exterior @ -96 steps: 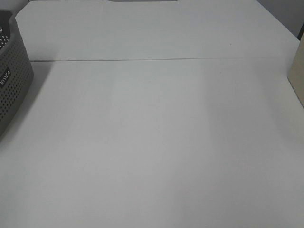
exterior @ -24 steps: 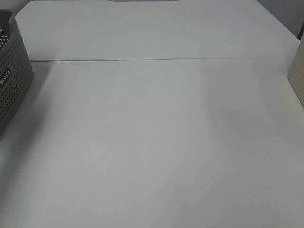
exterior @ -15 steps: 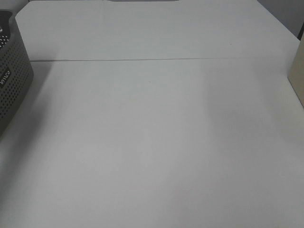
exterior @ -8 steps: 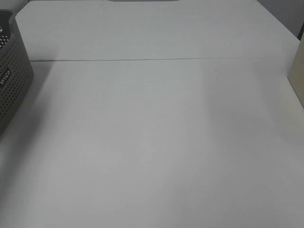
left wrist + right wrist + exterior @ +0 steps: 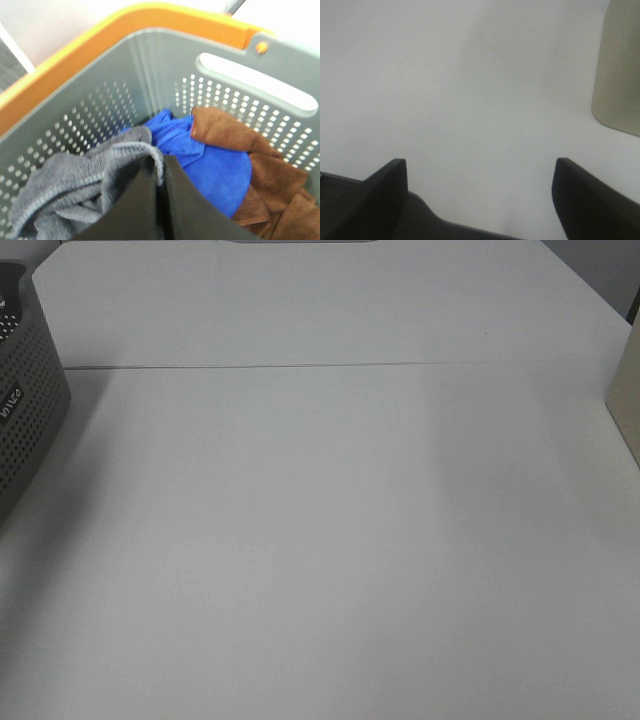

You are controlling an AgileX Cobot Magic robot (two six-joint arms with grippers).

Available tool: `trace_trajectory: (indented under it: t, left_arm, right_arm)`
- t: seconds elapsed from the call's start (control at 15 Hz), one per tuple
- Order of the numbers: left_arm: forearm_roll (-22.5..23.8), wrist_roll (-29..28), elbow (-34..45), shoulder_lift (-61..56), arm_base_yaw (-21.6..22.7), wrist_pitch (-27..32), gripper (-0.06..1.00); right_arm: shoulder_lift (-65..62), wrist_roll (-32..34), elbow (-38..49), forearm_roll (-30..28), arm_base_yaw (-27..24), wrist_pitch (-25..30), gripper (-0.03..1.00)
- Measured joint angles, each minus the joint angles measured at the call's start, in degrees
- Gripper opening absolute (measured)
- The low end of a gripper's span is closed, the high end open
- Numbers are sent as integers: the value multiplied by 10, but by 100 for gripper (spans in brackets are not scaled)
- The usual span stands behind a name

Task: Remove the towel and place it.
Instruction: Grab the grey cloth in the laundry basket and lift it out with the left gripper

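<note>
- Pinching shut, my left gripper has its two black fingers pressed together on the hemmed edge of the grey towel.
- That towel lies bunched inside the grey perforated basket, which has an orange rim.
- Just beside it lie a blue cloth and a brown cloth.
- My right gripper hangs spread wide and holds nothing, above the bare white table, with a beige object near.
</note>
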Motion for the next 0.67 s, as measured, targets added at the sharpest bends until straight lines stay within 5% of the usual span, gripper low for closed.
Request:
trace_trajectory:
  t: [0.67]
  left_arm:
    - [-19, 156, 0, -159, -23, -100, 0]
  right_arm:
    - [0, 0, 0, 0, 0, 0, 77]
